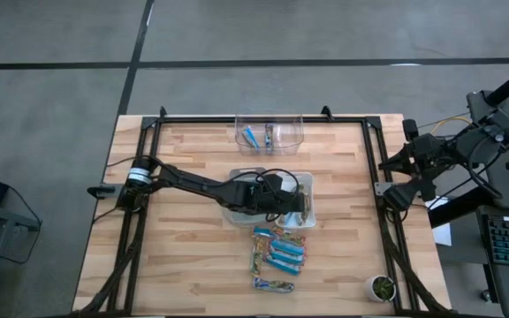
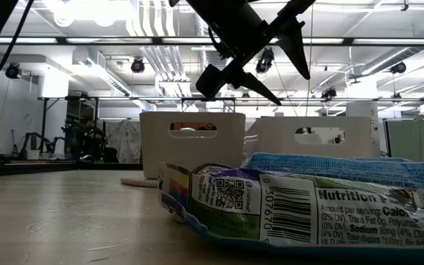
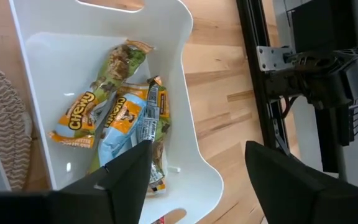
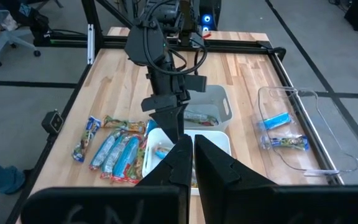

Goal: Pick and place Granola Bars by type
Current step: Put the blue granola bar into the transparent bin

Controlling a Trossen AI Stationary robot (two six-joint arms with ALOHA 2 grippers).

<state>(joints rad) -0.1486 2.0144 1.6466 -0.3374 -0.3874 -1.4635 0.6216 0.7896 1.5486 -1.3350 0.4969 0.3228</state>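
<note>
My left gripper (image 3: 197,180) hangs open above a white bin (image 3: 188,112) at the table's middle, with nothing between its fingers. Several granola bars (image 3: 120,118) lie in that bin, mostly greenish-gold and one pale blue. In the high view the gripper (image 1: 300,205) shows over the bin's right part. A loose heap of blue and gold bars (image 1: 277,254) lies on the table toward the near edge. The clear bin (image 1: 269,132) at the far edge holds blue bars (image 4: 275,120). My right gripper (image 4: 190,162) waits shut over the table's right edge.
A grey bin (image 4: 213,112) stands against the white one on its far-left side. A black frame (image 1: 374,159) runs along the table's edges. A small pot (image 1: 381,287) sits at the near right corner. Bare wood lies left and right of the bins.
</note>
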